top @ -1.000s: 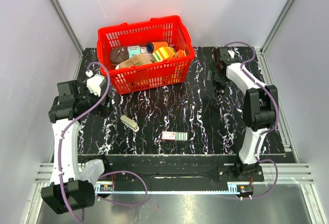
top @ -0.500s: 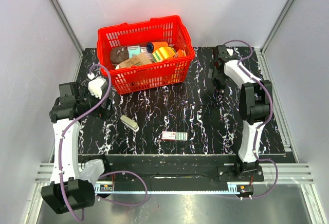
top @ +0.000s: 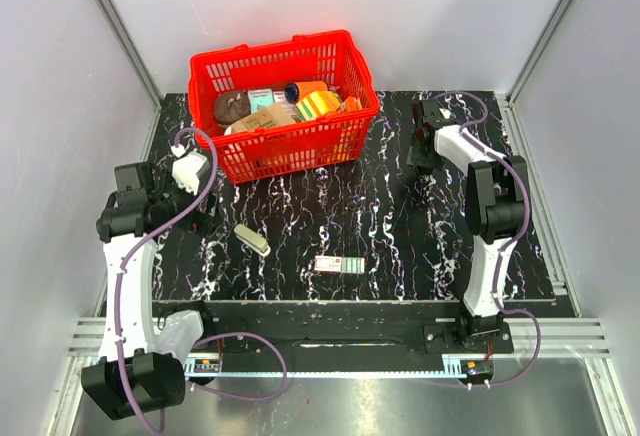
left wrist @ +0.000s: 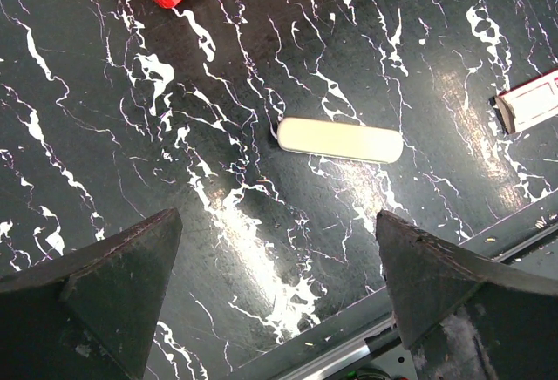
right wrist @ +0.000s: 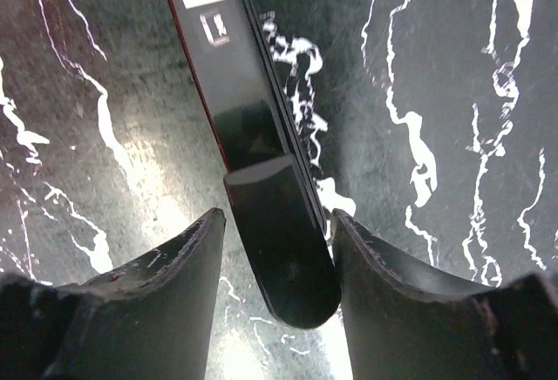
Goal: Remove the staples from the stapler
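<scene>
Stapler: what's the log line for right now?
right gripper: astride black stapler, grip unclear | left gripper: open, above cream bar, not touching

Red basket (top: 285,106) blocks the surface's (top: 400,218) far middle. Open room around cream bar (left wrist: 340,139) and small box (top: 340,265), well apart. Black stapler (right wrist: 261,179) sits in right pincer (right wrist: 277,223) gap, sides still closing.

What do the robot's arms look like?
Each arm has smooth white shells and chunky black joints. A purple cable loops along the left arm, and another runs along the right arm. The fingers are dark grey, wedge-shaped and a bit scuffed.
</scene>
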Tool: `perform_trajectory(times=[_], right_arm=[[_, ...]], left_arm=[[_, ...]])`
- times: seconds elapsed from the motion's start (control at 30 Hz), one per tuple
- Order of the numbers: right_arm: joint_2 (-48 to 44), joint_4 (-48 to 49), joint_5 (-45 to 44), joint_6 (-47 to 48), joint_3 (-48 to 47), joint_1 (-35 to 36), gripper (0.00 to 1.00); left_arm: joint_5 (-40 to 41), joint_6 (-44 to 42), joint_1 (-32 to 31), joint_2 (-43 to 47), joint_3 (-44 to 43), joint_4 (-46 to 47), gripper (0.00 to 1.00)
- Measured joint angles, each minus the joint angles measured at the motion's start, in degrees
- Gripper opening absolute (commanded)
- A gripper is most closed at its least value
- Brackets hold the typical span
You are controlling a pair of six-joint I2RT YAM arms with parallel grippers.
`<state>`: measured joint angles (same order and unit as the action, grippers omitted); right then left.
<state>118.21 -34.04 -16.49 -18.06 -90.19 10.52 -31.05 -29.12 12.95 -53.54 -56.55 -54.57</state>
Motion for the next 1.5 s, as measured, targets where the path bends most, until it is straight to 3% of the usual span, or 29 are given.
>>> perform_trajectory(times=[0.37, 0.9, 1.2, 1.5], right_arm=[[-5.79, 1.27, 1.07, -1.51, 5.66, 3.78, 0.38], [-6.69, 1.86, -0.02, -1.68, 6.27, 4.35, 0.41], [-6.51, 2.54, 0.13, -1.9, 6.64, 4.37, 0.21], [-10.56, 5.75, 2.36, -3.39, 12.46, 5.25, 0.13]], left_arm=[[-0.33, -0.98, 0.02, 1.2, 2.19, -0.87, 0.99], [-0.44, -1.42, 0.02, 2.93, 2.82, -1.31, 0.99], [-0.55, -1.49, 0.02, 2.93, 2.84, -1.31, 0.99], [-0.59, -1.44, 0.02, 3.5, 3.17, -1.29, 0.99]])
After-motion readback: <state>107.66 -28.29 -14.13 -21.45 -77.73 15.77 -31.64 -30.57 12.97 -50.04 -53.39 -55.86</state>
